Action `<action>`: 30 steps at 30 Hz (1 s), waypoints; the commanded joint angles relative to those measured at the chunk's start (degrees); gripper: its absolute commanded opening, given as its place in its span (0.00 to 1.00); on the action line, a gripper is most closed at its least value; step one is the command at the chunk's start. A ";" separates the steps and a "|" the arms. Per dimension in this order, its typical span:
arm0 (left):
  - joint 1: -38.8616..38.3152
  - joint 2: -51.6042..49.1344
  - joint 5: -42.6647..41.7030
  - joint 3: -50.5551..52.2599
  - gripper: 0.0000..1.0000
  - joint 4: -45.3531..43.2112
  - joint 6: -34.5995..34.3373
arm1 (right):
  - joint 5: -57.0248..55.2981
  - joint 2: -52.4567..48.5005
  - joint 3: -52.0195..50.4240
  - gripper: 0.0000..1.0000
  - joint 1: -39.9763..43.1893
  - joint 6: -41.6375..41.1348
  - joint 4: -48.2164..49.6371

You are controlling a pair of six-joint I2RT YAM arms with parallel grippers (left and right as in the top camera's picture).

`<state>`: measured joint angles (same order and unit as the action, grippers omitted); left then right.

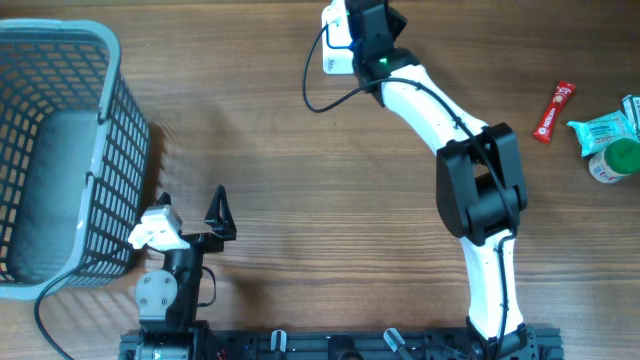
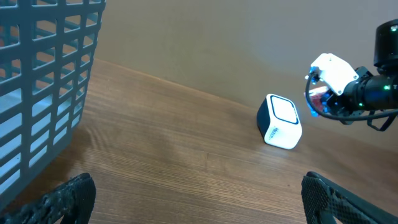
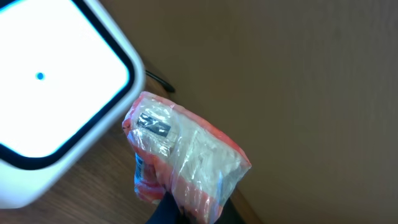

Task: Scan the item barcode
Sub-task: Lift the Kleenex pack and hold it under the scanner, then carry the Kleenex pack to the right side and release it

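The item is a red and clear plastic packet (image 3: pixel 186 155) with a small label (image 3: pixel 155 124) facing the right wrist camera. My right gripper (image 3: pixel 193 213) is shut on the packet's lower end. The scanner (image 3: pixel 56 93) is a white box with a dark rim and fills the upper left of the right wrist view, close beside the packet. In the left wrist view the scanner (image 2: pixel 281 120) stands on the table with the right gripper (image 2: pixel 323 99) just to its right. Overhead, the right gripper (image 1: pixel 365 22) hovers at the scanner (image 1: pixel 335 48). My left gripper (image 1: pixel 190 212) is open and holds nothing, its fingers (image 2: pixel 68 199) far apart.
A grey mesh basket (image 1: pixel 60 150) stands at the left, next to the left arm. At the far right lie a red stick packet (image 1: pixel 553 110), a teal packet (image 1: pixel 610 125) and a green-lidded jar (image 1: pixel 612 160). The right arm's black cable (image 1: pixel 325 100) loops out beside its gripper.
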<state>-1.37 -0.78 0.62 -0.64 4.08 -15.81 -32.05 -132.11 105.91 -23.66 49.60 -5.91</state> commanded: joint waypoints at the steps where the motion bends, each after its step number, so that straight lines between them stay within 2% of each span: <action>1: 0.42 0.50 0.68 0.31 1.00 -0.07 -0.52 | 1.27 -0.48 1.36 0.04 -2.43 1.81 0.79; 8: 0.42 0.50 0.68 0.31 1.00 -0.07 -0.52 | 0.70 -0.70 1.36 0.04 -5.20 3.50 1.05; 12: 0.42 0.50 0.68 0.31 1.00 -0.07 -0.52 | -7.45 -0.70 1.36 0.04 -5.86 5.73 5.49; 14: 0.42 0.50 0.68 0.31 1.00 -0.07 -0.52 | -16.83 -0.63 1.36 0.04 -5.62 1.75 3.43; 17: 0.42 0.50 0.68 0.31 1.00 -0.07 -0.52 | -24.98 1.42 1.36 0.04 -4.50 -10.29 -10.49; 18: 0.42 0.50 0.68 0.31 1.00 -0.07 -0.52 | -27.15 2.99 1.36 0.04 -3.56 -16.72 -16.74; 21: 0.42 0.50 0.68 0.31 1.00 -0.07 -0.52 | -29.33 9.29 1.36 0.04 1.01 -44.28 -36.94; 22: 0.42 0.50 0.68 0.31 1.00 -0.07 -0.52 | -23.93 11.32 1.36 0.04 3.23 -52.57 -43.87; 23: 0.42 0.50 0.68 0.31 1.00 -0.07 -0.52 | -11.08 13.27 1.36 0.04 7.28 -60.41 -51.82; 24: 0.42 0.50 0.68 0.31 1.00 -0.07 -0.52 | -3.23 13.62 1.36 0.04 10.05 -63.25 -54.47; 25: 0.42 0.50 0.68 0.31 1.00 -0.07 -0.52 | 11.21 13.35 0.98 0.04 15.37 -66.62 -59.30; 27: 0.42 0.50 0.68 0.31 1.00 -0.07 -0.52 | 15.13 13.33 -2.03 0.05 20.26 -72.39 -62.73; 30: 0.42 0.50 0.68 0.31 1.00 -0.07 -0.52 | 8.94 13.33 -8.74 0.04 27.41 -79.28 -64.92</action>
<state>-1.37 -0.73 0.62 -0.60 4.05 -15.81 -25.19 -118.21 101.86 0.54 -19.64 -70.19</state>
